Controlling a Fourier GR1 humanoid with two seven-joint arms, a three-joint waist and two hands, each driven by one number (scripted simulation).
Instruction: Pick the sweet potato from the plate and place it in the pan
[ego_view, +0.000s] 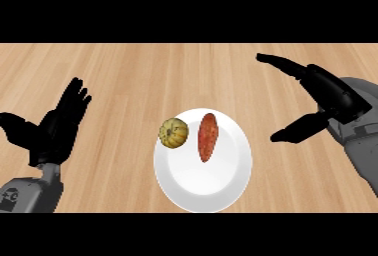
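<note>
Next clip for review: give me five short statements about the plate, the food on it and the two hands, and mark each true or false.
1. The sweet potato lies on the white plate. True.
2. A pan stands beside the plate. False: no pan is in view, only the wooden counter.
3. The right hand is curled around the sweet potato. False: it is open, to the right of the plate and apart from it.
4. A small round squash sits left of the sweet potato on the plate. True.
5. The left hand touches the plate. False: it is open, well to the left.
</note>
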